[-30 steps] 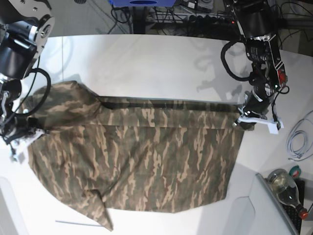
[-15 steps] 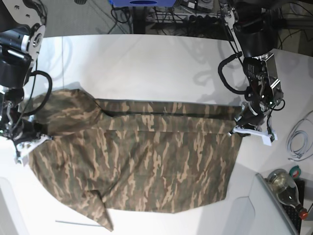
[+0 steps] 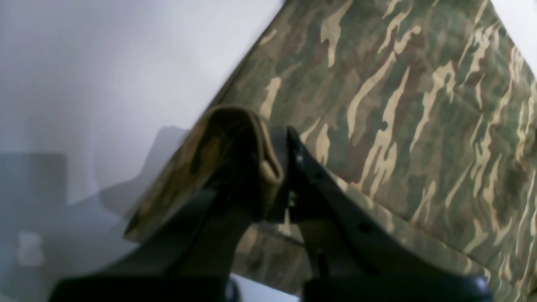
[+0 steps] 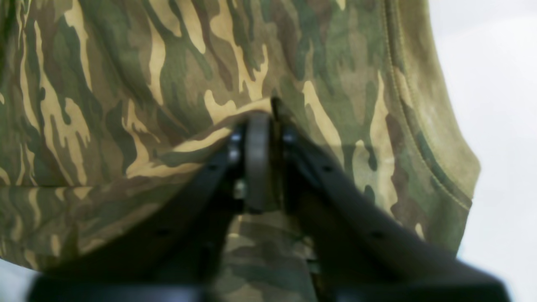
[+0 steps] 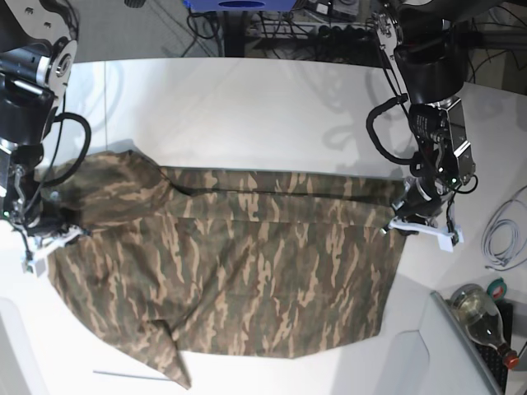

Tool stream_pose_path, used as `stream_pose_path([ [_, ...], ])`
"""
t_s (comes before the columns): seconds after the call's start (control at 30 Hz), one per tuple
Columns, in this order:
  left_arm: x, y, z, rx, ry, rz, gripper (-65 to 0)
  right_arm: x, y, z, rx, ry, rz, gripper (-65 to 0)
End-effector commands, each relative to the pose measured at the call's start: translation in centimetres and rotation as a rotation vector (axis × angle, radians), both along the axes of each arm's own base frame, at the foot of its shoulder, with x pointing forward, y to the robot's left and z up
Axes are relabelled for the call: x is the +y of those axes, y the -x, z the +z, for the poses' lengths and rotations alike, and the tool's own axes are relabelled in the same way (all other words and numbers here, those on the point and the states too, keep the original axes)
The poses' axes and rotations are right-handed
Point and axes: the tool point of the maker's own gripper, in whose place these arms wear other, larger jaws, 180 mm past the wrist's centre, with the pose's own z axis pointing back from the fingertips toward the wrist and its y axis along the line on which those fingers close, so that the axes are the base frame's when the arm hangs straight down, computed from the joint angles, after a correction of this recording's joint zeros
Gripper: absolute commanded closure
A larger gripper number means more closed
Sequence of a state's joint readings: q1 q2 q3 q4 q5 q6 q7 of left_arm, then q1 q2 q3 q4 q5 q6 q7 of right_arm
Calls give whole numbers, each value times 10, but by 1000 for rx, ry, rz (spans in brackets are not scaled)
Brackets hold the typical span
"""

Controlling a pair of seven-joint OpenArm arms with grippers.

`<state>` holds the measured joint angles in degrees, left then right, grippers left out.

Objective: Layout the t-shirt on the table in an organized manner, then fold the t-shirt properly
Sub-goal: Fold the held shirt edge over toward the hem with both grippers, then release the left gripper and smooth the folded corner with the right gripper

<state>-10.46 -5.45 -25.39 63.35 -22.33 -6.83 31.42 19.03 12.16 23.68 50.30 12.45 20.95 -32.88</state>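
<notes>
Stretching left-right across the base frame, the t-shirt (image 5: pixel 230 263) lies clamped in left gripper (image 3: pixel 277 184) and right gripper (image 4: pixel 258 126).

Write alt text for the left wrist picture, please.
A black end effector pinches a folded edge of a camouflage t-shirt, lifting it slightly. The shirt spreads to the right over a white table.

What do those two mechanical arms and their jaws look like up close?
Both arms are bulky black and silver, with round silver discs at the upper joints. Black cables loop beside each. The left arm shows a tiny green light low down. The left gripper and right gripper have slim, matte black jaws with small screw holes, on white brackets.
</notes>
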Motion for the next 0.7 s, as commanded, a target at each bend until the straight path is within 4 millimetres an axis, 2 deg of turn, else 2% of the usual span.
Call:
stream_pose_path([
  [0.0, 6, -14, 18, -62, -16, 5, 0, -12, -18, 23, -74, 16, -18, -171],
  [0.07, 7, -15, 21, -69, -15, 9, -18, -15, -15, 26, -92, 32, -19, -321],
  [0.13, 8, -15, 22, -71, -17, 10, -216, -19, -12, 40, -137, 67, -16, -429],
  [0.17, 10, -16, 23, -76, -20, 12, -321, -24, -7, 49, -166, 87, -27, -447],
  [0.23, 15, -20, 35, -125, -43, 23, -485, -23, 5, 67, -237, 105, -56, -440],
  [0.3, 23, -19, 50, -202, -88, 45, -586, -32, 32, 83, -258, 128, -123, -438],
  [0.4, 38, -1, 70, -282, -177, 54, -599, -35, 84, 81, -178, 90, -284, -446],
  [0.47, 39, 21, 73, -290, -218, 44, -601, -29, 114, 65, -111, 53, -325, -447],
  [0.57, 39, 54, 67, -266, -256, 26, -601, -16, 132, 39, -52, 5, -299, -447],
  [0.67, 47, 90, 55, -247, -292, 41, -601, 0, 132, 12, -6, -68, -265, -447],
])
